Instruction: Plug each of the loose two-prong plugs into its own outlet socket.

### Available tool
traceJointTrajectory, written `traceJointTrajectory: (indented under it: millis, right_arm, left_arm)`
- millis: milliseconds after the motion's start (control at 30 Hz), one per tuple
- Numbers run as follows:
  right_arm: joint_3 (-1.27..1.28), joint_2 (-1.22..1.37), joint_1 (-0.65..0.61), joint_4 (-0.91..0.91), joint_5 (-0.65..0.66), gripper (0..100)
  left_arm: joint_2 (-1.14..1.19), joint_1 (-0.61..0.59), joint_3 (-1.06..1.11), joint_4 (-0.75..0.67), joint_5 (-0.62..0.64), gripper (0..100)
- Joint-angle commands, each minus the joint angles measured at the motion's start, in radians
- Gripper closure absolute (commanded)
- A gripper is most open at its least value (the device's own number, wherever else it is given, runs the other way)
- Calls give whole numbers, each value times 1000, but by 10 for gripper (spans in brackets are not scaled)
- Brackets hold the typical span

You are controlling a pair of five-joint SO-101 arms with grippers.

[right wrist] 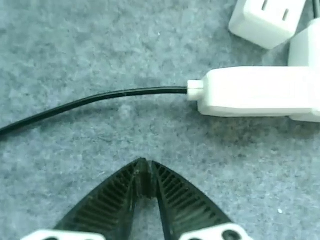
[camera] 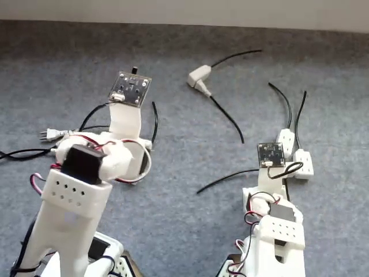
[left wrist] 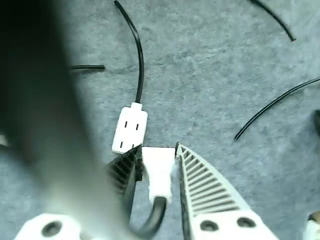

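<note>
Surface: grey carpet (camera: 184,167) across the whole table, with a pale strip along the far edge.
Left arm: I see the left arm (camera: 86,173) on the left of the high view, wrist bent down over the carpet.
Left gripper: the left gripper (left wrist: 158,150) is clamped on a white plug (left wrist: 159,175), a black finger on one side and a white finger on the other. The jaws are only as wide as the plug body. A black cord curls out of the plug's rear toward the wrist.
Nearest socket: an outlet socket (left wrist: 130,129), white, lies flat with at least three slots facing up and a black cord off its far end. The held plug's front sits just beside the socket's near corner, offset to one side. I can't tell if they touch.
Right arm: the right arm (camera: 277,231) is on the right of the high view, wrist low.
Right gripper: the right gripper (right wrist: 145,172) is closed tip to tip, gripping nothing, over bare carpet.
Ahead of right gripper: a corded white body (right wrist: 255,91) lies flat near the tips but apart from them. A black cord leaves one end, and the other end meets another white block at the frame edge. I can't tell if it is seated.
Beyond that: a slotted socket (right wrist: 267,17) with two slots showing.
Right side, high view: an inner socket block (camera: 286,138) and an outer socket block (camera: 302,163) lie side by side beyond the right wrist, their cords trailing away.
Loose plug: a two-prong plug (camera: 49,134) lies unplugged on the carpet beside the left arm, prongs toward the left edge.
Far centre: a joined white pair (camera: 199,79), angled, with a black cord off each end.
</note>
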Motion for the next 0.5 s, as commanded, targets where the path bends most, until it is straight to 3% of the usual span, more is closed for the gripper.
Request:
traceJointTrajectory:
  millis: [0, 100, 267, 467]
  right_arm:
    - [1, 5, -13, -27, -6, 991]
    - [1, 5, -13, -27, -6, 991]
    - [1, 5, -13, -27, -6, 991]
    - [1, 5, -13, -27, -6, 991]
  left_arm:
    - [-21, -101, -41, 14, -292, 994]
    - [-21, -136, -21, 21, -416, 994]
    - [16, -142, 50, 15, -419, 994]
    - [283, -142, -12, 15, -419, 994]
